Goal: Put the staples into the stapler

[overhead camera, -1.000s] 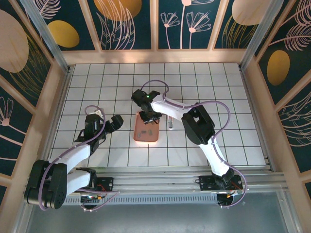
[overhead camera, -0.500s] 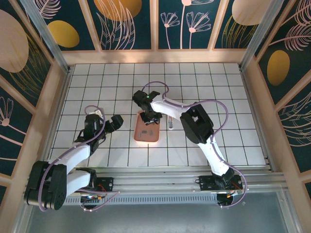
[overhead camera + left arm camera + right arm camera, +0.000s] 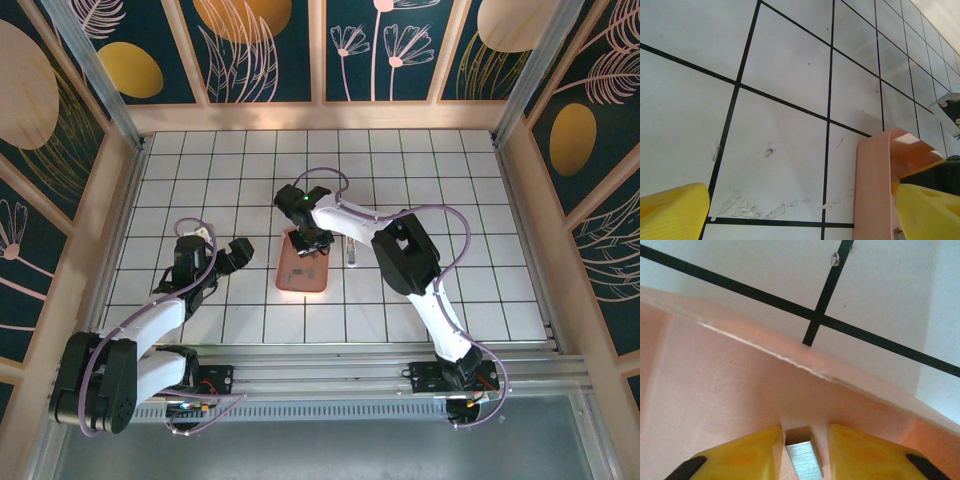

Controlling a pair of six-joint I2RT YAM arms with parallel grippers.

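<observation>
Currently, a short grey staple strip (image 3: 802, 460) is seen between the yellow right fingers (image 3: 747, 452), which are partly open with a gap at its two sides. It lies low inside a pink tray (image 3: 715, 390), near the tray's far wall. From above, the tray is shown on the white tiled worktop (image 3: 450, 200). A small grey object, judged to be the stapler (image 3: 351, 255), lies just beside the tray's right edge. The left fingers (image 3: 670, 210) are held wide apart and empty, low over the worktop to the left of the tray.

Several risks are judged from this. The strip is not gripped yet, and it could be twisted or dropped if it is lifted quickly. A brittle strip could be snapped if it is squeezed too hard. The tray wall stands close ahead, so the strip or the fingers could be caught on the rim, and the light tray could be dragged along. Whether the stapler's channel is open cannot be told; if it is shut or misaligned, the strip could be jammed or spilled onto the worktop. The stapler is not steadied by anything, so it could be pushed away during loading.
</observation>
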